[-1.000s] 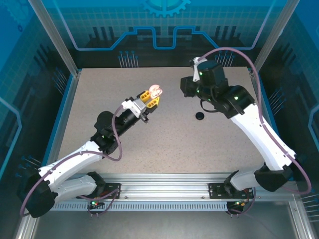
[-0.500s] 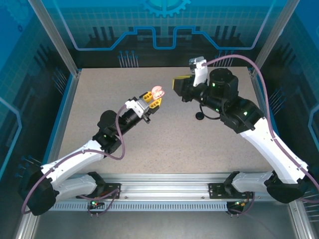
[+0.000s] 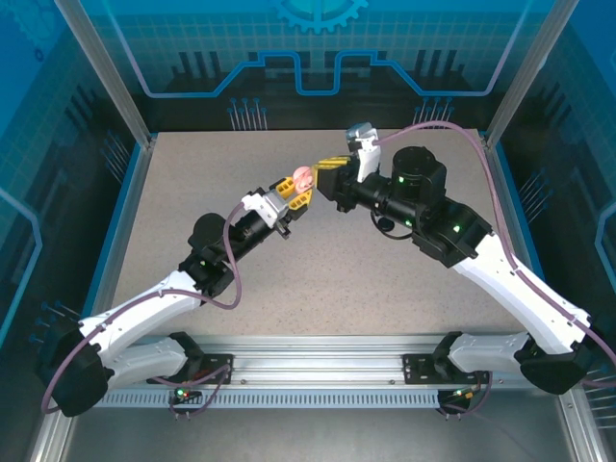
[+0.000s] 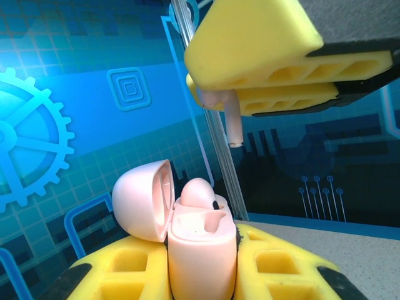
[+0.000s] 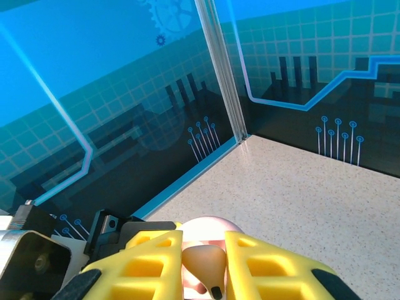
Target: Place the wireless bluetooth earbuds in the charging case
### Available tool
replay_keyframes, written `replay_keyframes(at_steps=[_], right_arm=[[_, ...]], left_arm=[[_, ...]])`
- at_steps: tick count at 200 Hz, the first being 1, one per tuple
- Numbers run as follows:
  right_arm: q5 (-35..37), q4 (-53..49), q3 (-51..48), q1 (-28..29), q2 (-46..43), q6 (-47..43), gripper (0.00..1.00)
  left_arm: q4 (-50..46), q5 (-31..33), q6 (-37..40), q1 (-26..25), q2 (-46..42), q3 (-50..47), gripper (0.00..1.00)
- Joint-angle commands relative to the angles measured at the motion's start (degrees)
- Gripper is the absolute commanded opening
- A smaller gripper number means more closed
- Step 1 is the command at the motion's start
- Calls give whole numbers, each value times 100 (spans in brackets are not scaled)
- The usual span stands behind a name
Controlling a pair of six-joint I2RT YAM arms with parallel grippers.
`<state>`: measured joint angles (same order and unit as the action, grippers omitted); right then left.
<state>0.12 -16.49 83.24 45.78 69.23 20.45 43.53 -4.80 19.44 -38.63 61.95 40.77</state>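
2 arms meet above the surface for the insertion step. The left jaws are clamped tight on the pink charging case [image 4: 201,250], holding it upright between them with its lid [image 4: 142,200] hinged open to one side. 1 pale earbud [image 4: 199,192] already sits in the case. The right jaws are nearly closed, pinching a 2nd pale earbud [image 4: 232,122] by its head, with the stem hanging down out of them. It hovers just above the left jaws, apart from the case. From the right wrist this earbud [image 5: 203,265] shows between the yellow fingers [image 5: 153,262], the case just beyond.

I judge the step to be lining this earbud up over the free well, which I cannot see clearly. The next move calls for a small sideways correction, then a slow, straight, stem-first descent. Release should come only once it seats, since a tilted stem could catch the rim.
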Motion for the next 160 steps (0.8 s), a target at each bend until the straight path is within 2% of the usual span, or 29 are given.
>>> replay_keyframes(at_steps=[1,91,160], right_arm=[[-106,287,-8,136,-27,-111,20],[-263,238,57,268,261,-95,20],[-106,225,40,273,371,-145,19]], left_arm=[[99,47,-76,-41,-25,172,0],[86,36,-89,-43,-52,183,0],[85,29,-79,-42,-78,188,0]])
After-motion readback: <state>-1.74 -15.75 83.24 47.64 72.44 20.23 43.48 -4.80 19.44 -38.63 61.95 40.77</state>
